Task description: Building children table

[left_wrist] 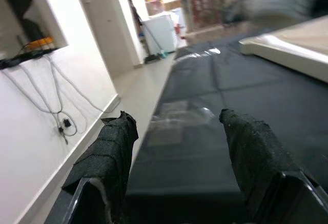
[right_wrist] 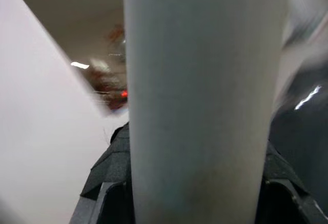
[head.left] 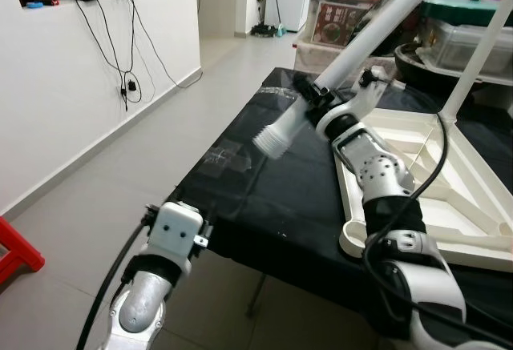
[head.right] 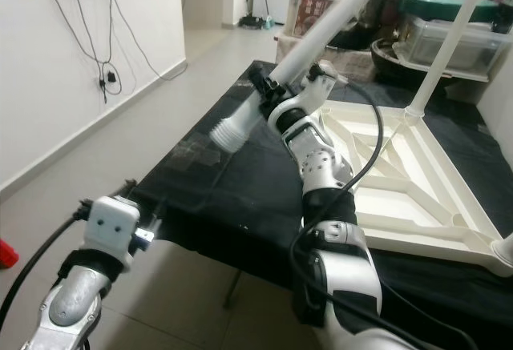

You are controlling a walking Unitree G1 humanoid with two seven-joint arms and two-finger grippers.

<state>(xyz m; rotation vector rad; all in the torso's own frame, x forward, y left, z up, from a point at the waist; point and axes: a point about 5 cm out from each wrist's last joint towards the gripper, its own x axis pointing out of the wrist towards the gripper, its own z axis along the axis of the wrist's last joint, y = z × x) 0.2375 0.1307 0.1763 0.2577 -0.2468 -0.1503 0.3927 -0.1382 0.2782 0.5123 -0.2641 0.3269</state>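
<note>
right wrist view: right gripper [right_wrist: 197,183] clamps table leg [right_wrist: 200,80].

Right end effector [head.left: 314,100] raised, clamped; left end effector [left_wrist: 177,131] spread.

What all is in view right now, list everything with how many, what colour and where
long white plastic table leg with threaded end: one, white, held tilted above the black surface
upturned white plastic children's tabletop: one, white, lying on the black surface at the robot's right, one thin white leg already standing in it
black cloth-covered work surface: one, black, straight ahead
clear storage box with orange lid: one, behind the surface
clear bin with green lid: one, back right
black cables: several, hanging on the white wall at left
left gripper: black fingers open, low at the surface's near edge
right gripper: shut on the table leg
</note>
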